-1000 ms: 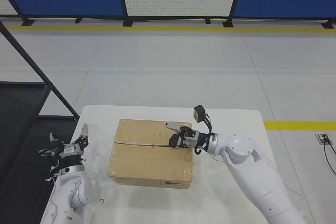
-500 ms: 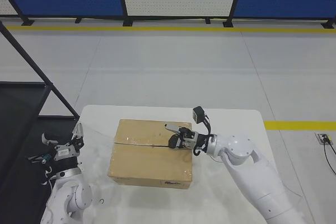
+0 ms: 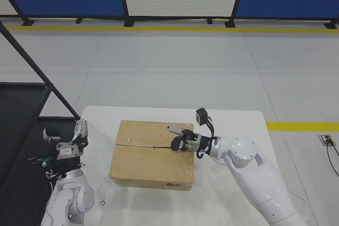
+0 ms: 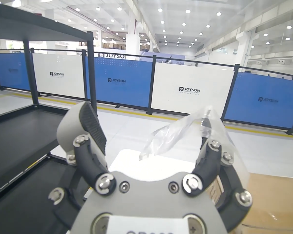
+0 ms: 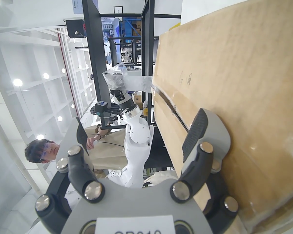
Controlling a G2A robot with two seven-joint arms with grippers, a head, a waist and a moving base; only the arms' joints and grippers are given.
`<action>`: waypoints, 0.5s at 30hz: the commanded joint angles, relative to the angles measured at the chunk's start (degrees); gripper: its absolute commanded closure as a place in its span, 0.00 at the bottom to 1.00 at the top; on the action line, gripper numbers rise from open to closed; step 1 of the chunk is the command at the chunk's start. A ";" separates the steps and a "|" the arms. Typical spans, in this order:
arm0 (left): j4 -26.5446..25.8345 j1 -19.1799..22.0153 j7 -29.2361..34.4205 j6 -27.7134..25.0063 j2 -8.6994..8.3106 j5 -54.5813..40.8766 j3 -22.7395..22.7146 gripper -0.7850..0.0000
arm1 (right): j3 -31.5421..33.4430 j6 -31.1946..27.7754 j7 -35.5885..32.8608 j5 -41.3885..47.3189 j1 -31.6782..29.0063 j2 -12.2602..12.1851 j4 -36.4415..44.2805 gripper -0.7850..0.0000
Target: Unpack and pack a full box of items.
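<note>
On the white table [image 3: 231,121], close before the robot, stands a closed cardboard box [image 3: 152,153]; whatever it holds is hidden. Across its top runs the seam [image 3: 150,145], dark and slightly parted. The right gripper [image 3: 173,137] lies over the seam's right end, jaws wide apart and holding nothing. One finger [image 5: 197,127] lies along the box top just beside the seam, though I cannot tell whether it touches. The other finger is clear of the box. The left gripper [image 3: 65,133] stands at the table's left edge, apart from the box, also spread wide. Clear tape [image 4: 178,132] clings to one finger [image 4: 208,158] and veils its tip. The tape stretches from there towards the seam's left end, and its join there is hard to make out. Beyond stands a black rack [image 3: 22,107], cut off by the frame.
</note>
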State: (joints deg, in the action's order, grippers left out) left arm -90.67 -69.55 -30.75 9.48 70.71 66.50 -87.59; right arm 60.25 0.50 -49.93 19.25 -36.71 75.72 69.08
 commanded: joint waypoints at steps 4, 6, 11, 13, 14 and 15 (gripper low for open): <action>-2.27 -0.15 1.22 -0.53 0.25 2.28 1.57 0.00 | 1.11 1.49 0.72 -1.07 -1.68 -0.48 2.45 0.00; -2.72 -0.09 1.81 -0.44 0.36 3.13 2.18 0.00 | 1.56 2.01 0.63 -1.43 -2.41 -0.70 3.34 0.00; -3.45 0.59 4.07 -1.33 0.61 5.87 4.23 0.00 | 2.15 3.26 0.36 -2.14 -3.73 -1.07 4.79 0.00; -3.65 0.98 5.23 -1.55 0.71 7.09 5.10 0.00 | 2.34 3.64 0.25 -2.31 -4.06 -1.18 5.10 0.00; -3.74 1.07 5.79 -1.72 0.75 7.75 5.54 0.00 | 2.41 3.83 0.23 -2.41 -4.19 -1.22 5.26 0.00; -3.84 1.16 6.30 -1.79 0.79 8.46 5.89 0.00 | 2.46 3.92 0.18 -2.48 -4.31 -1.27 5.46 0.00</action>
State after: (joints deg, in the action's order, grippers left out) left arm -94.42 -68.47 -24.98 7.79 71.46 74.18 -82.11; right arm 62.66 4.32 -49.70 16.84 -40.92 74.49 74.37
